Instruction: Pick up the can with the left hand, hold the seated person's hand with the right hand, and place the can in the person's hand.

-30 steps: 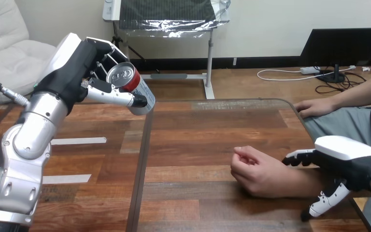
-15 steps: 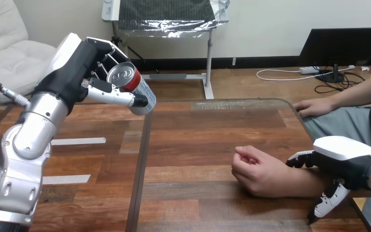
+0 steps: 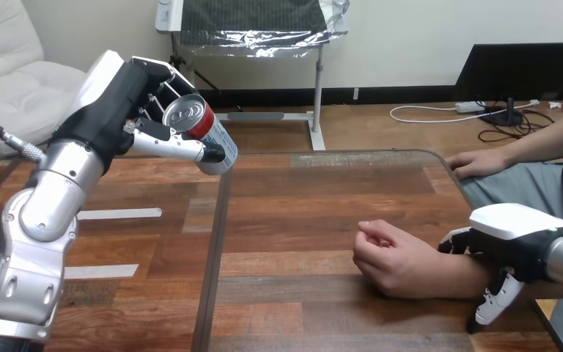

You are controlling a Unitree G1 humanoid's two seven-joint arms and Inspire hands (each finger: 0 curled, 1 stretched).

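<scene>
While your left hand (image 3: 113, 103) has the can (image 3: 204, 126) wrapped tight, up above the table (image 3: 300, 213), your right hand (image 3: 517, 233) sits over the person's wrist (image 3: 460, 273), fingers still open, not closed

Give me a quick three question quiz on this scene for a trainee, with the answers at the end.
1. True or false: the can is held up clear of the table.
2. The right hand is: A) over the person's wrist; B) on the can; C) flat on the table's left side.
3. Fill in: the can is in the robot's ___ hand.
Key: 1 true; 2 A; 3 left hand.
</scene>
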